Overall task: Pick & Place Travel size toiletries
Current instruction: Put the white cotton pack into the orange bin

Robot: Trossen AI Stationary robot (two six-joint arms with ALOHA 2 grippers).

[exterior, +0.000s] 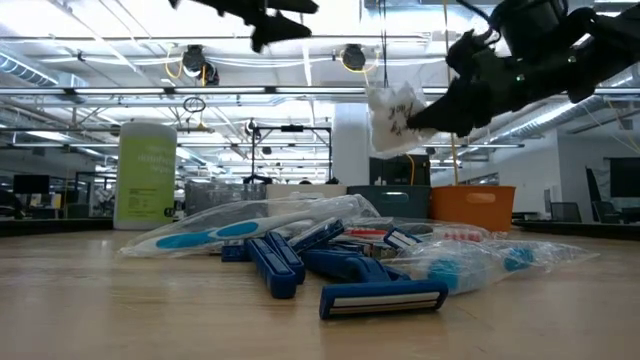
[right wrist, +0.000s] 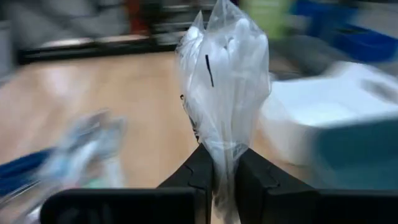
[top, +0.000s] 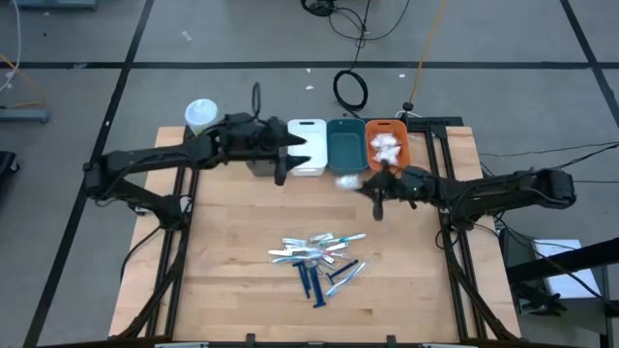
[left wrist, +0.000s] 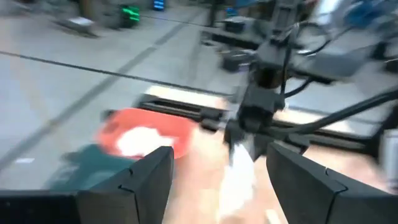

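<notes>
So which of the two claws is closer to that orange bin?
The right. The right gripper hangs just in front of the orange bin, pinching a white pouch. The left gripper, open, hovers farther off beside the white bin.

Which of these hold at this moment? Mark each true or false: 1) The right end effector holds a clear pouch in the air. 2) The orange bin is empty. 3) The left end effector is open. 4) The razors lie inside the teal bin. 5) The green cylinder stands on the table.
1) True: the right end effector is shut on a pouch, lifted off the table.
2) False: the orange bin already holds white pouches.
3) True: the left end effector is open, nothing between its fingers.
4) False: the razors lie on the table, with the toothbrushes; the teal bin looks empty.
5) True: the green cylinder stands upright.
</notes>
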